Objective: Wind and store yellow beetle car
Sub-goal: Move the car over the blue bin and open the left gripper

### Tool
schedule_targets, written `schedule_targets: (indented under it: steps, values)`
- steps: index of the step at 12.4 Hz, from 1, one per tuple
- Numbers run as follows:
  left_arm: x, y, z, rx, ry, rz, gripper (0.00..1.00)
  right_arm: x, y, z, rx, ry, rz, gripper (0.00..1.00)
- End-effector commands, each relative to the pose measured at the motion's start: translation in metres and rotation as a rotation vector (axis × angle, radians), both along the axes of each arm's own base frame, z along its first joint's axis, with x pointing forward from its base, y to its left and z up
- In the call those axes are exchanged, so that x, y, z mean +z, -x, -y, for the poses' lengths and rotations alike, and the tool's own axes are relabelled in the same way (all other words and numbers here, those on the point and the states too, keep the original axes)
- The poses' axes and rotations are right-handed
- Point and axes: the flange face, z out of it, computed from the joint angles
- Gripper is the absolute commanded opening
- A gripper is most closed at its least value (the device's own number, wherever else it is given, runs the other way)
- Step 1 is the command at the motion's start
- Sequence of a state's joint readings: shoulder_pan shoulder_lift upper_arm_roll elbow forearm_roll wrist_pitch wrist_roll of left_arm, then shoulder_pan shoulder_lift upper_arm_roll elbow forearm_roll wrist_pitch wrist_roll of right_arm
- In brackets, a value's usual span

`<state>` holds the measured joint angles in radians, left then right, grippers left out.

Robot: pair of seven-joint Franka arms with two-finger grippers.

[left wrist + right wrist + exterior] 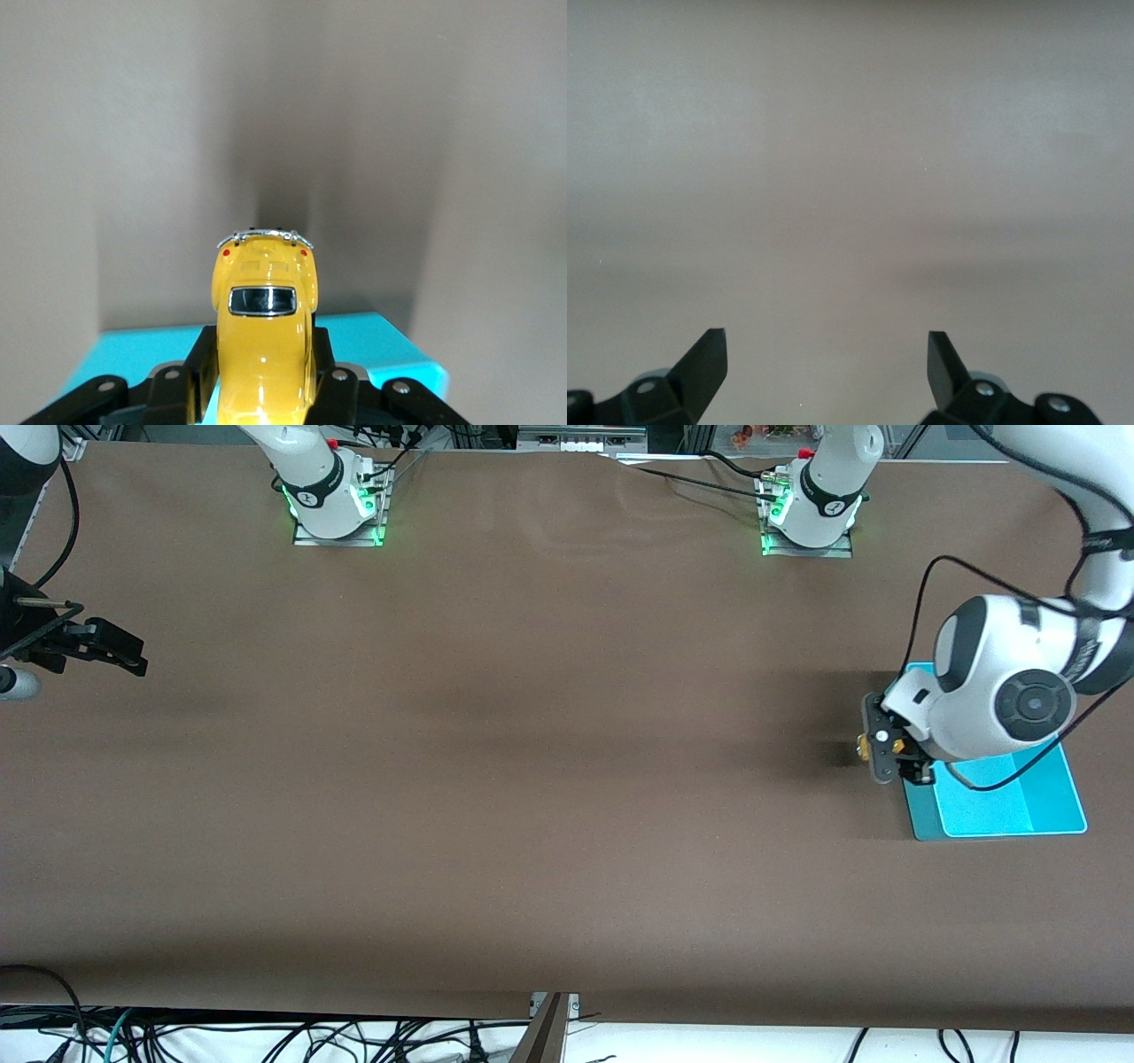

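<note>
Table (532,779) first, since it's the biggest thing going: one long brown surface with nearly nothing on it. Next down in size is the turquoise bin (1045,797), a shallow open tray sitting toward the left arm's end of the table.

Left arm comes in from its base at the top, loops out wide and bends back down so the wrist hangs over the bin's edge on the side facing the middle of the table. Pose is pretty compact, with the hand angled down and the fingers pointing nearly straight down at the tabletop.

Right arm is just waiting at its own end of the table. The right gripper (827,363) hovers over bare brown surface with its fingers spread wide and nothing between them.

Now the small stuff. The left gripper (264,376) is clamped on the yellow beetle car (264,310), one finger on each flank, with its bumper end poking out ahead of the fingers. In the front view you only catch a sliver of yellow at the fingers. The car is held right at the bin's rim, half over the turquoise, half over bare table.

My read: this looks like the storing half of the job. Whether it's been wound I can't tell. Next move probably needs the car carried further in over the bin floor, lowered, then let go gently so it doesn't roll out.
</note>
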<state>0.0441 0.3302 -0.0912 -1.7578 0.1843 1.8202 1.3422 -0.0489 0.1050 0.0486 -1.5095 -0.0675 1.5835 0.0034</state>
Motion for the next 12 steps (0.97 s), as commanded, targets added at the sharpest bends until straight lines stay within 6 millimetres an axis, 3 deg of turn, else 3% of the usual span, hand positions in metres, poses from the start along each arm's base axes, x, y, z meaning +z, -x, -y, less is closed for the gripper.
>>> schedule_targets:
  steps: [1, 3, 4, 5, 7, 8, 10, 12]
  values:
    - [0.013, 0.004, -0.064, 0.053, -0.069, -0.058, 0.1, 0.003, 0.003, -0.001, -0.011, -0.003, -0.003, 1.0]
    - [0.002, 0.006, -0.123, 0.034, -0.094, -0.048, 0.1, 0.003, 0.003, -0.001, -0.011, -0.003, -0.003, 1.0]
    - [-0.011, 0.008, -0.155, 0.021, -0.071, -0.034, 0.1, 0.003, 0.003, -0.001, -0.011, -0.003, -0.003, 1.0]
    - [-0.028, 0.007, -0.172, -0.008, -0.052, -0.015, 0.1, 0.003, 0.003, -0.001, -0.011, -0.003, -0.002, 1.0]
    - [-0.07, 0.012, -0.192, -0.044, -0.026, 0.039, 0.1, 0.003, 0.003, -0.001, -0.009, -0.003, -0.004, 1.0]
    - [-0.09, 0.014, -0.188, -0.062, -0.017, 0.069, 0.1, 0.003, 0.003, -0.001, -0.011, -0.003, -0.003, 1.0]
    - [-0.116, 0.019, -0.182, -0.085, -0.004, 0.113, 0.11, 0.003, 0.003, -0.001, -0.011, -0.003, -0.003, 1.0]
    - [-0.131, 0.024, -0.194, -0.072, 0.003, 0.135, 0.16, 0.003, 0.003, -0.001, -0.011, -0.003, -0.003, 1.0]
